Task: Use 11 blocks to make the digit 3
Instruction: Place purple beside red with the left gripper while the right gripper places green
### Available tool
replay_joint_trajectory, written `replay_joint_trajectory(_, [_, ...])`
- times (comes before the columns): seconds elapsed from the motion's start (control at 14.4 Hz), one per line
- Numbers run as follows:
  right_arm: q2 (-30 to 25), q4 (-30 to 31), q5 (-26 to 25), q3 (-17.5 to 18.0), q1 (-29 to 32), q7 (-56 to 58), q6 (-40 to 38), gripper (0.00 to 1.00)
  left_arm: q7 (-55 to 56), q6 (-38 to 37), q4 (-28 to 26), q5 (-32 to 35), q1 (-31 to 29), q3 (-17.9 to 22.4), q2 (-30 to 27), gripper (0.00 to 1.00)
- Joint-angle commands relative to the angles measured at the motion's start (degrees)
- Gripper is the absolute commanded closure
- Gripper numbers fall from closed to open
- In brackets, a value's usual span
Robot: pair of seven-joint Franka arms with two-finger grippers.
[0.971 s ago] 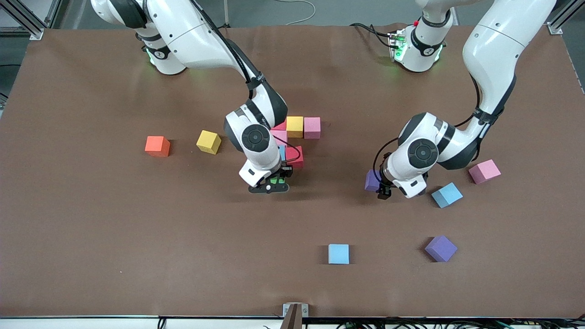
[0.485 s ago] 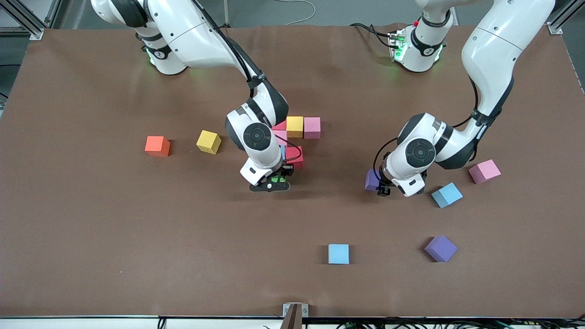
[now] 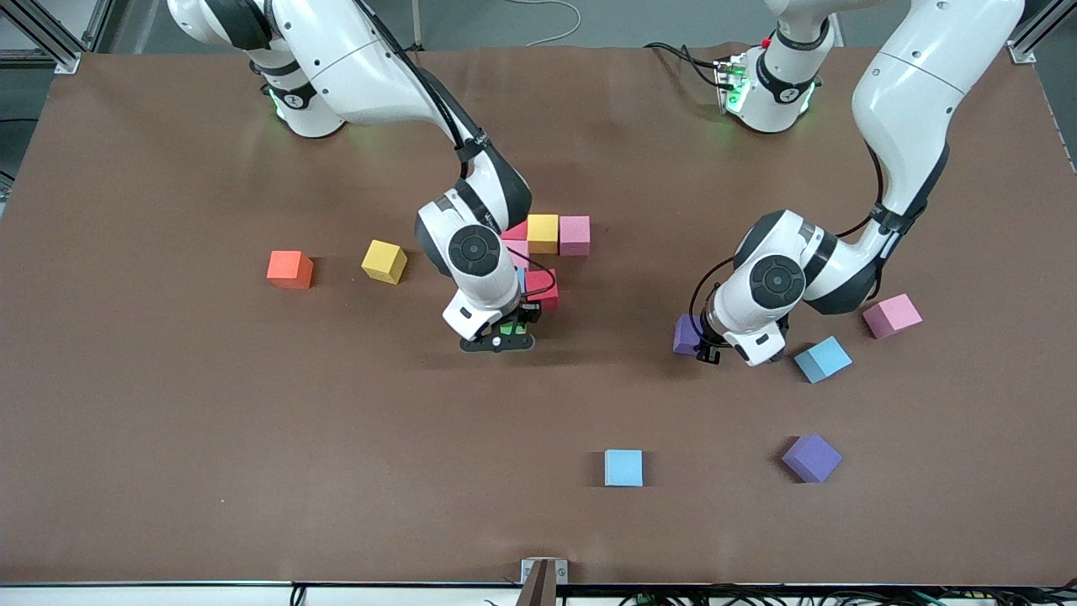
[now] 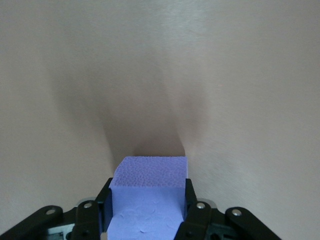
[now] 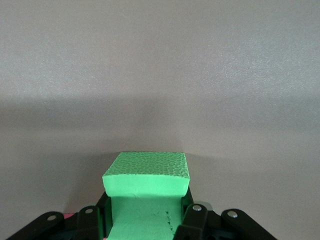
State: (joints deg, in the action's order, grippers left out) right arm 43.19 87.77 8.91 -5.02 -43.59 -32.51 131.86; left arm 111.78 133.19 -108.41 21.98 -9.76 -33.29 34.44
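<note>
Blocks lay scattered over the brown table point(image 3: 168, 421). Near the middle, a yellow block point(image 3: 543, 232) and a pink block point(image 3: 575, 235) sat side by side, touching, with a red block point(image 3: 544, 286) nearer the front camera and more blocks of the cluster partly hidden by the right arm. The right gripper point(image 3: 500, 335) stood low at the cluster's front edge, its fingers clamped on a green block point(image 5: 146, 187); whether that block touched the table could not be told. The left gripper point(image 3: 705, 343) was down at the table, its fingers point(image 4: 192, 200) pressed against both sides of a purple block point(image 4: 148, 192).

Toward the right arm's end lay an orange block point(image 3: 289, 268) and a second yellow block point(image 3: 384, 261). Toward the left arm's end were a second pink block point(image 3: 891, 316) and a tilted blue block point(image 3: 822, 358). Closest to the front camera sat another blue block point(image 3: 623, 467) and a second purple block point(image 3: 811, 457), well apart.
</note>
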Motion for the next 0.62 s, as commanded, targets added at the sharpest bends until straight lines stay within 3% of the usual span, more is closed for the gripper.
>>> replay_joint_trajectory(0.0, [-2.7,3.5,1.0,-0.2,-0.7,-0.7,0.1,0.95,5.6,-1.5,0.2,0.4,-0.1,-3.3,-3.1,0.76])
replay_joint_trajectory(0.28, [-2.7,3.9,1.0,-0.1,-0.9,-0.8,0.2,0.95,15.5,-3.0,0.0,0.5,1.2,-7.4,-2.8,0.75])
replay_joint_trajectory(0.55, [-2.6,3.8,1.0,-0.2,-1.1,-0.7,0.6,0.93,26.3,-2.9,0.1,1.6,8.3,-7.5,-1.5,0.75])
